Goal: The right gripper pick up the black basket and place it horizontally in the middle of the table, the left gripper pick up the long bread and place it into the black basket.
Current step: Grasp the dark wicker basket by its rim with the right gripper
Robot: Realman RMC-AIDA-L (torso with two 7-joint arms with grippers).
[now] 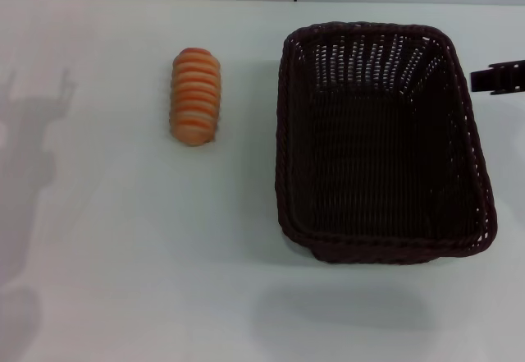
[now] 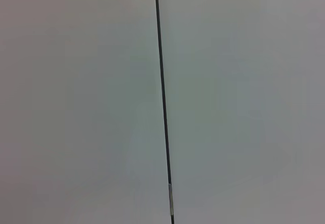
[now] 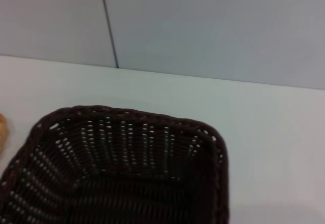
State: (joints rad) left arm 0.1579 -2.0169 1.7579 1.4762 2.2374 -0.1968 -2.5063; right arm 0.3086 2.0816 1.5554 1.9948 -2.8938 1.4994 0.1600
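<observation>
Wicker black basket (image 1: 381, 140), empty, lengthwise on bench (image 1: 123, 255); right pincer (image 1: 498, 77) beside rim, finger state indiscernible; long bread (image 1: 195, 96) waits apart.

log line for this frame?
black basket: empty, table right side | long bread: left of basket, apart | right gripper: beside basket, no grasp | left gripper: unseen

Lab-like test bench: bare white table (image 1: 123, 280), plain grey panelled wall (image 3: 213, 26).
</observation>
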